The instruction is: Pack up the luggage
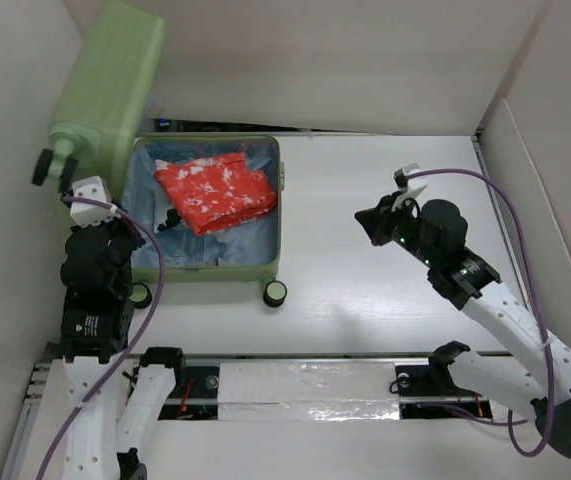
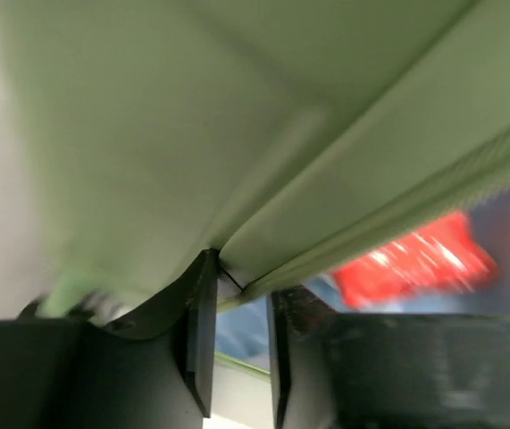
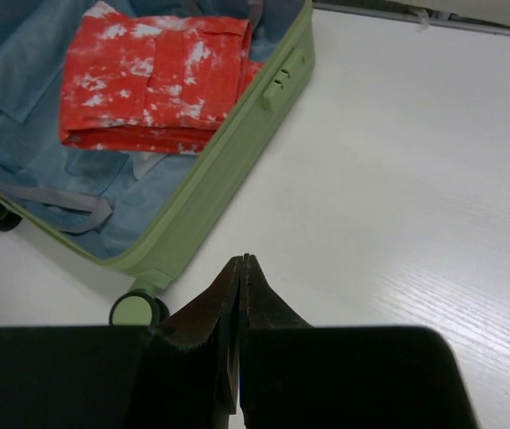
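White tabletop (image 1: 385,180): wrist views alone show right gripper (image 3: 241,264) pinched closed, left gripper (image 2: 239,295) narrow at ribbed green luggage (image 1: 110,75) lid edge, hold unclear; red cloth (image 1: 213,190) on blue lining (image 3: 22,63).

We count one big light green hard suitcase (image 1: 110,75), one folded red-and-white cloth (image 1: 215,192), and two black grippers: left gripper (image 2: 237,290), right gripper (image 3: 240,264).

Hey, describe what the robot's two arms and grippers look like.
The left arm and right arm both have white lower links and black joints nearer the wrist. A purple cable runs along each. The left gripper and right gripper each have two flat black fingers.
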